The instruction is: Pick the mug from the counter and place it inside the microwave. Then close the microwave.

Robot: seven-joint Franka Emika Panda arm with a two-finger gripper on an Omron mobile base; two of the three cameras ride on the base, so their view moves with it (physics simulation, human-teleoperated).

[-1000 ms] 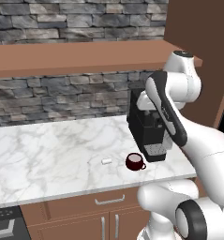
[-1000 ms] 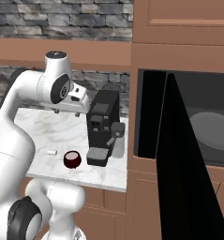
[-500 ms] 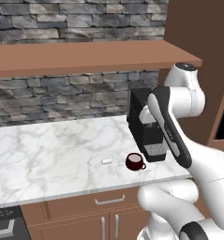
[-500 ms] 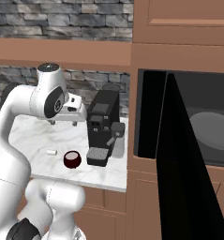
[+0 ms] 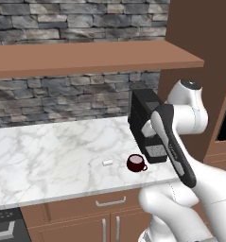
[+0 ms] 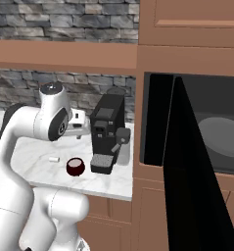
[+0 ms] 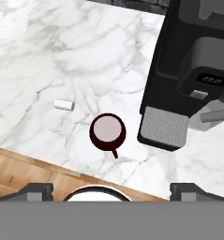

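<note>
The dark red mug point(image 5: 135, 163) point(image 6: 75, 166) stands upright on the white marble counter point(image 5: 48, 156), just left of the coffee machine. Seen from straight above in the hand view, the mug point(image 7: 108, 131) shows its pale inside, with its handle pointing toward the counter's front edge. My gripper point(image 7: 117, 190) hangs well above it, open, with nothing between its fingertips point(image 7: 38, 190). The microwave point(image 6: 221, 132) sits in the wall unit at right. Its dark door point(image 6: 187, 171) is swung wide open and the grey turntable is visible inside.
A black coffee machine point(image 5: 145, 125) point(image 6: 107, 132) point(image 7: 193, 70) stands right beside the mug. A tiny white object point(image 5: 106, 162) point(image 7: 64, 105) lies on the counter to the mug's left. A wooden shelf point(image 5: 86, 56) runs above the counter.
My arm has folded, bringing the hand lower and closer over the counter above the mug. The mug, the coffee machine and the microwave door have not moved.
</note>
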